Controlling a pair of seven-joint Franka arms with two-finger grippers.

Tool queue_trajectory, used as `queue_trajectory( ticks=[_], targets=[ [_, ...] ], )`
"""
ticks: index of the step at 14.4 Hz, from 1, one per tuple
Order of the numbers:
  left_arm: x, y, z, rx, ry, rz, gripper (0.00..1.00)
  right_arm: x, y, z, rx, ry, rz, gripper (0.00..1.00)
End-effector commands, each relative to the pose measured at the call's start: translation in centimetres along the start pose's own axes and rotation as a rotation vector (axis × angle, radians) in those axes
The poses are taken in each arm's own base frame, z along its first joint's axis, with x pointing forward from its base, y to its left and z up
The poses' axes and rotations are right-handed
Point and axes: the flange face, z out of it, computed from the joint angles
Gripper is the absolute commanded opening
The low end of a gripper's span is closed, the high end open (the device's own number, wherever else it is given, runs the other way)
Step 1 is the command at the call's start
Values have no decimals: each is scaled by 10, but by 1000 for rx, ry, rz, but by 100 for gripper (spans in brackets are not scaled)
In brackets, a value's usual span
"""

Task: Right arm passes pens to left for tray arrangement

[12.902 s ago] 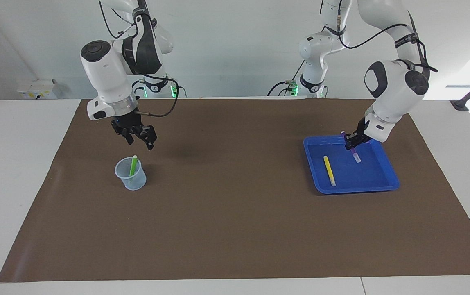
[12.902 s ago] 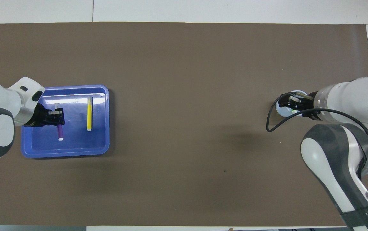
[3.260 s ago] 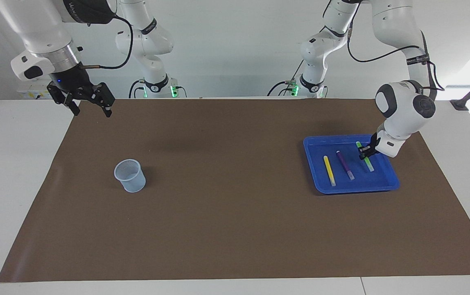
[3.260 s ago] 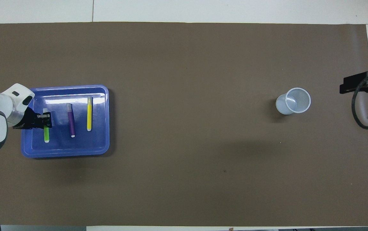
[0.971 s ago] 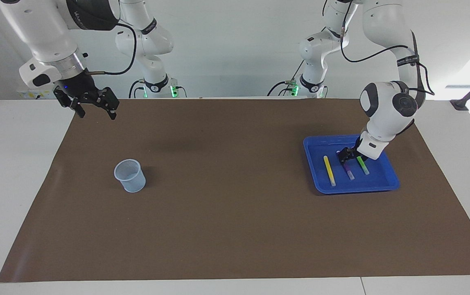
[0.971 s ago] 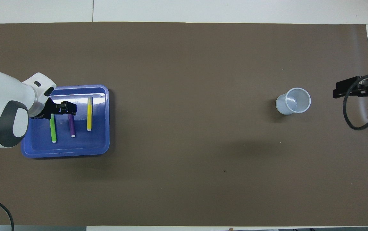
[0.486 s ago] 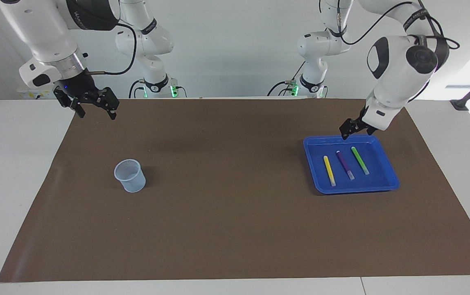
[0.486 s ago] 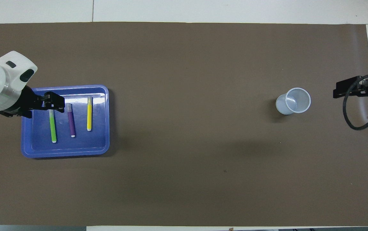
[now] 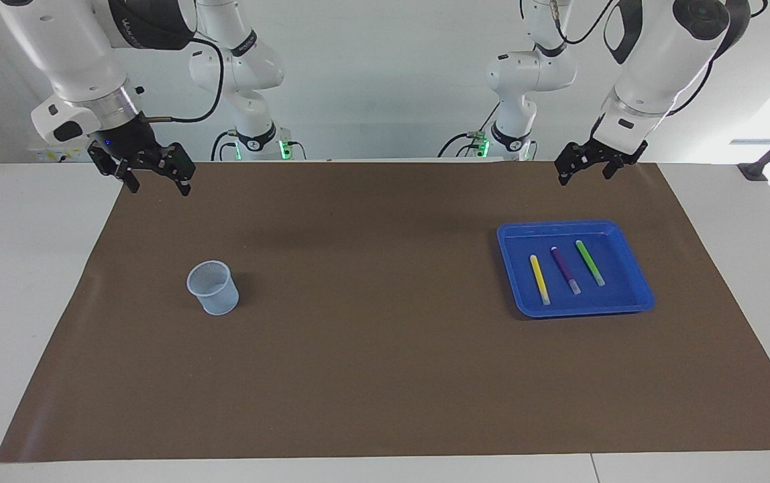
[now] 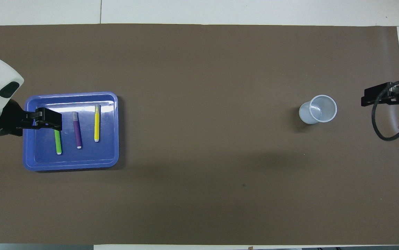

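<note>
Blue tray (image 9: 636,285) holds the yellow, purple and green pens (image 9: 565,269) side by side. Left gripper (image 9: 585,164) hangs above the tray, spread, empty. Right gripper (image 9: 151,173) waits spread, well apart from the tray.

The tray (image 9: 638,295) sits on the desk (image 9: 385,376) at the left arm's end. Three pens (image 9: 565,270) lie side by side in it, apart from each other. The left fingers (image 9: 563,163) hang high over the tray, spread wide, with nothing between them. The cup (image 9: 212,288) stands at the right arm's end. The right fingers (image 9: 184,180) hang over the desk's edge, well apart from the cup, spread wide too.
</note>
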Motion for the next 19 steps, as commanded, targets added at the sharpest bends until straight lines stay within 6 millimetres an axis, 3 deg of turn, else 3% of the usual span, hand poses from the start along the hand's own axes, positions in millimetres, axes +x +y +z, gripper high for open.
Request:
queue_trajectory(
  ticks=[1, 7, 19],
  targets=[
    [10, -1, -4, -25, 25, 2, 100, -6, 0, 0, -1, -4, 21, 100],
    [4, 4, -39, -15, -25, 21, 100, -6, 1, -1, 0, -3, 22, 100],
    [1, 1, -40, -38, -13, 16, 100, -6, 0, 0, -1, -6, 19, 100]
  ],
)
